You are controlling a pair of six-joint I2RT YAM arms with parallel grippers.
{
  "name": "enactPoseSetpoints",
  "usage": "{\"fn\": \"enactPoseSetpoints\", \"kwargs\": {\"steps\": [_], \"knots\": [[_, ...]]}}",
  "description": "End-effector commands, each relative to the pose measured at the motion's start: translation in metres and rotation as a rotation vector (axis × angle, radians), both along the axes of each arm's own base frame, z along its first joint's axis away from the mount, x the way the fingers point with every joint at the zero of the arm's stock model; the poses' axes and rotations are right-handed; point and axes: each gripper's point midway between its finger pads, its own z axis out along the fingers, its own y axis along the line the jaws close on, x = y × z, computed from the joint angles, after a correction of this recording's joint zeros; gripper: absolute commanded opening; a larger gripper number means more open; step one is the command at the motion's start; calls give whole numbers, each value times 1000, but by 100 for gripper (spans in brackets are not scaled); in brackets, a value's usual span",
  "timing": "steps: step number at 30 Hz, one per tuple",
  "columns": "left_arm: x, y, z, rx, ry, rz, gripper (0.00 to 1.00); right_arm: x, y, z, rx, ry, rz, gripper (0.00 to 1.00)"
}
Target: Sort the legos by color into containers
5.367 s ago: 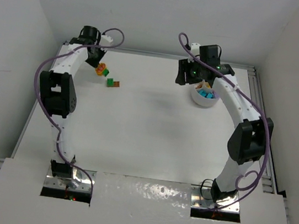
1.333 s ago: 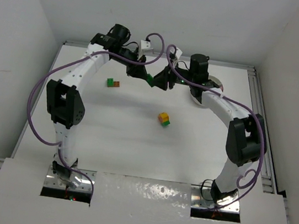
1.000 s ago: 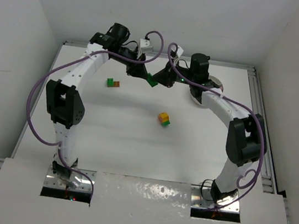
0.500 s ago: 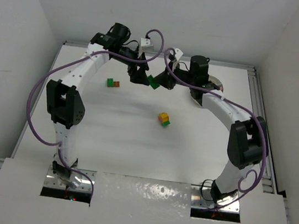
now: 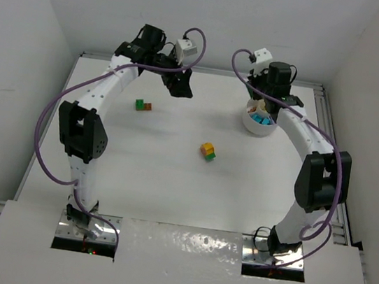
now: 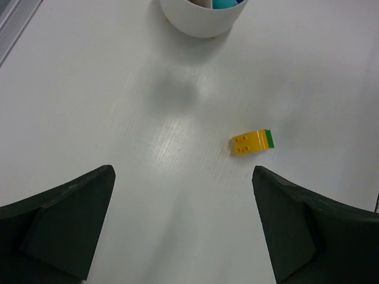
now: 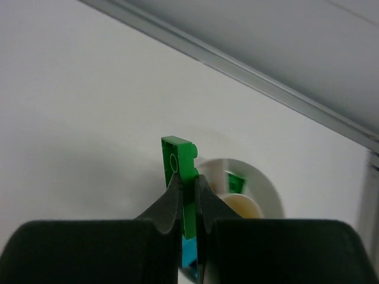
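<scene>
Since the handover half a second ago the arms have parted: the left gripper [image 5: 178,87] has swung back with nothing in it, and the right gripper [image 7: 188,184] has carried the green lego [image 7: 177,157] over to the white dish [image 5: 250,127].
Top view: we note the left jaws spread wide at upper centre. The dish sits at upper right under the right wrist with teal legos [image 5: 264,121] inside. A yellow-and-green pair [image 5: 207,151] lies mid-table and a green-and-orange pair [image 5: 144,105] at upper left. Left wrist view: fingers [image 6: 59,219] stand far apart over bare table, the yellow-and-green pair at centre right, the dish rim at the top edge. Right wrist view: fingers pinch the green lego upright, the dish just behind it, with one green piece [image 7: 235,183] in a compartment.
</scene>
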Motion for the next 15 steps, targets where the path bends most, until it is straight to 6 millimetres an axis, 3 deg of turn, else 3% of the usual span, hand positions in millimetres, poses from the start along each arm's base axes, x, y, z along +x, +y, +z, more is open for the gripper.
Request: {"fn": "enactPoseSetpoints", "kwargs": {"steps": [1,2,6,9,15], "knots": [[8,-3,13,-18,-30,51,100,17,-78,35,-198,-109,-308,0],[8,-2,11,-13,-28,55,100,19,-99,35,-232,-112,-378,0],[10,2,1,18,-21,79,100,26,-134,25,-318,-92,-459,0],[13,8,-8,53,-13,119,100,25,-144,14,-331,-53,-470,0],[15,13,-9,70,-17,147,100,10,-141,9,-287,-26,-468,0]]}}
